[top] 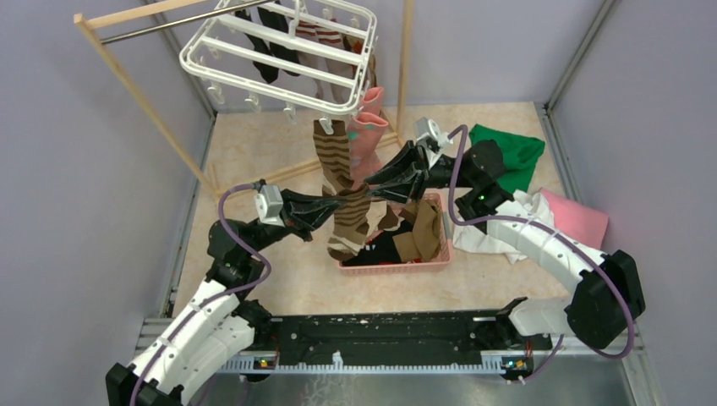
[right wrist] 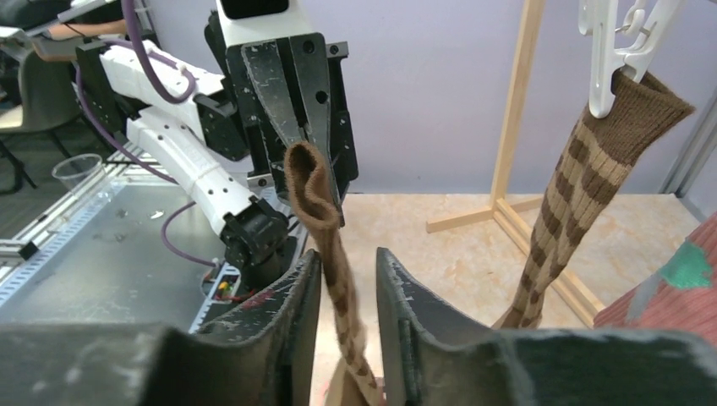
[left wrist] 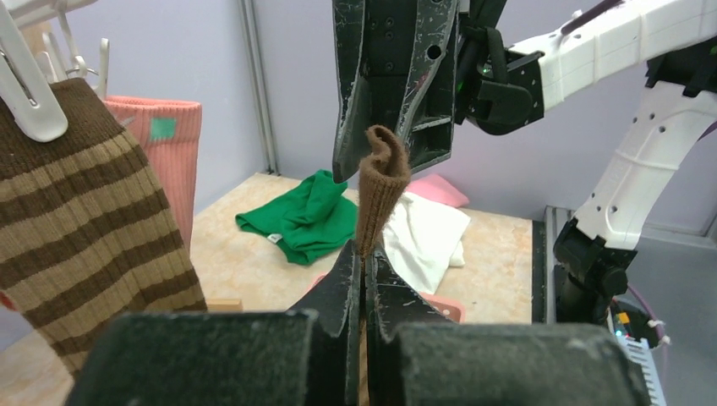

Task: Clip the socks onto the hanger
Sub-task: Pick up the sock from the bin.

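Left end effector (left wrist: pixel 365 255) pinches brown sock (left wrist: pixel 382 182).

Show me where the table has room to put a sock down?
Bare table lies back-left, between the wooden rack and the hanging striped sock. Another bare strip runs in front of the pink basket. It's crowded mid-table, where the left gripper and right gripper meet above the basket, and on the right, under the green cloth, white cloth and pink cloth.
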Robot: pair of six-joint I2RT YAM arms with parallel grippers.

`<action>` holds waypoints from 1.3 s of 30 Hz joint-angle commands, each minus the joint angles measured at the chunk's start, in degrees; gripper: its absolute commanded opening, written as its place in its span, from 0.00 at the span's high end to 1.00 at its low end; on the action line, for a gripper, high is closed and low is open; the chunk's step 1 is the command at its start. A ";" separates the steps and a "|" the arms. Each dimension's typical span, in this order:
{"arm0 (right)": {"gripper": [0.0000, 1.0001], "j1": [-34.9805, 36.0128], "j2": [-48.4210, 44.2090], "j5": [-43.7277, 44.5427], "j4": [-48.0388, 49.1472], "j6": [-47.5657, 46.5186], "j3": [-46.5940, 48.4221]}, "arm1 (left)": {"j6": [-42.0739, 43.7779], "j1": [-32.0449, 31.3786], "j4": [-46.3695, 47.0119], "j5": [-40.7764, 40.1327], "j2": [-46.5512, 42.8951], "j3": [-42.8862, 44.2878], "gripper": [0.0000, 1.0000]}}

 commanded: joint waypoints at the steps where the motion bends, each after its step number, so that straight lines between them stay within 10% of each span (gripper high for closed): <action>1: 0.66 -0.30 0.20 -0.25 2.24 -1.34 2.03 | 8.52 0.13 -13.74 -0.04 -2.72 5.19 1.00; 10: 0.52 -1.27 0.63 -1.54 3.13 -4.40 3.35 | 15.74 0.13 -27.90 -2.98 -7.59 8.73 1.00; 26: 0.45 4.87 4.66 4.80 1.86 -9.08 4.92 | 12.14 0.13 -20.43 -3.08 -10.30 7.54 1.00; 39: 0.67 7.26 5.49 0.32 8.86 -6.53 5.87 | 10.83 0.09 -16.64 -2.76 -8.87 6.19 1.00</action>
